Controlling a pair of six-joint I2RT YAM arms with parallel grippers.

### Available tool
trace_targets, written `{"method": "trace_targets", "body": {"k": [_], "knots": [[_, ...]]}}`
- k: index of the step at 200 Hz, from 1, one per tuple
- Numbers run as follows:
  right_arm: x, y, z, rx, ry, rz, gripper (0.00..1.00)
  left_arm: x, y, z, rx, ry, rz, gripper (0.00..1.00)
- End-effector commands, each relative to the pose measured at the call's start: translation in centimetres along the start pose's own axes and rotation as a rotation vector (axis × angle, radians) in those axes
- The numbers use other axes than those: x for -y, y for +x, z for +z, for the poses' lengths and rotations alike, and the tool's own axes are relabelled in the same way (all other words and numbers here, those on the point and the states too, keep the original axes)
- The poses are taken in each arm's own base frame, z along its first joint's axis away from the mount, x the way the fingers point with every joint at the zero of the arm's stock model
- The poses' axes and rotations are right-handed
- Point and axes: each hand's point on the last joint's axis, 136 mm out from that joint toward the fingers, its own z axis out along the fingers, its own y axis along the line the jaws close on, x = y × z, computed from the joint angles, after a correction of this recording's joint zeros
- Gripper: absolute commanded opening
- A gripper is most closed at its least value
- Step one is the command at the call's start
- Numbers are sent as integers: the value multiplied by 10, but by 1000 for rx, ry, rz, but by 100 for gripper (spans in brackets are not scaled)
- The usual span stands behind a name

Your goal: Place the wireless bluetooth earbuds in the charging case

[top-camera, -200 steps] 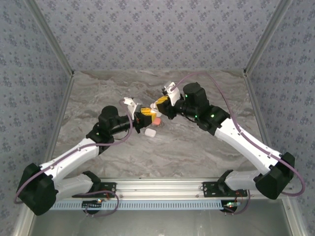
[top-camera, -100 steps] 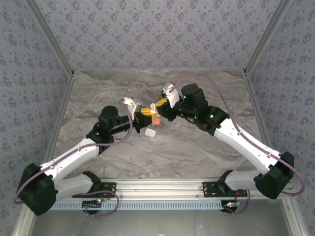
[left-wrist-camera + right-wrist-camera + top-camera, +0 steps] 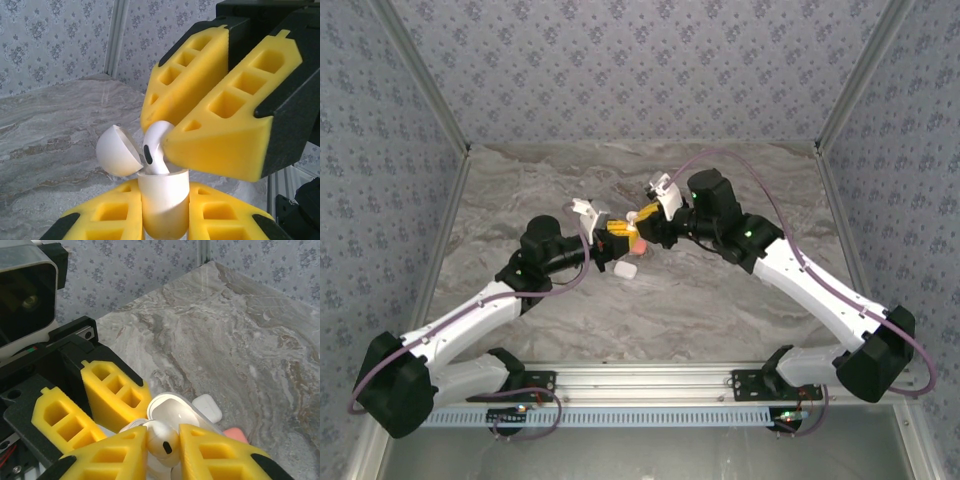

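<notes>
White and glossy, one earbud (image 3: 154, 146) stands head-up with its stem sunk into the mouth of one open case (image 3: 162, 202). The case's domed lid (image 3: 116, 152) is swung back to one side of the earbud.

The right gripper (image 3: 163, 436) has its two yellow fingers (image 3: 220, 455) closed on the earbud's head, one on each side and both seeming to touch it. From the left wrist those same two fingers come down from above, the nearer tip resting against the earbud just over the case rim.

The left gripper (image 3: 162, 192) clamps the case body between its own two yellow fingers (image 3: 107, 220), and the case rises upright out of the gap. That makes four yellow fingers in all, meeting tip to tip above the middle of the marble table (image 3: 240, 340).

Past the right fingertips, lower down on the table, lie two loose things. One is a white rounded item (image 3: 207, 407), just beyond the held case. The other is a coral item (image 3: 235, 434), beside the right fingertip. From overhead the white item (image 3: 626, 269) lies just near of the left fingers, and the coral item (image 3: 640, 243) sits between the two grippers' tips.
</notes>
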Motion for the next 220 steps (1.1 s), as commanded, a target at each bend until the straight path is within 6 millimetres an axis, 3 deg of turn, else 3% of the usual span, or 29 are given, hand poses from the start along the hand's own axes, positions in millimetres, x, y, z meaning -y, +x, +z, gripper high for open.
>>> {"method": "trace_targets", "body": {"k": [1, 39, 59, 97, 107, 168, 220], "knots": [[-8, -5, -6, -5, -87, 58, 30, 13, -23, -4, 68, 39, 44, 5], [-7, -28, -28, 67, -145, 94, 51, 14, -24, -4, 70, 43, 42, 5], [4, -36, -40, 104, -127, 127, 59, 15, -26, -6, 77, 45, 44, 5], [32, -10, -33, 54, -89, 275, 84, 18, -30, -8, 94, 53, 43, 5], [32, -4, -28, 37, -104, 304, 100, 19, -31, -8, 96, 56, 42, 5], [0, 3, 3, -33, -285, 326, 100, 18, -30, -7, 93, 56, 40, 5], [-19, -15, -5, 14, -364, 268, 100, 16, -27, -7, 82, 44, 37, 5]]}}
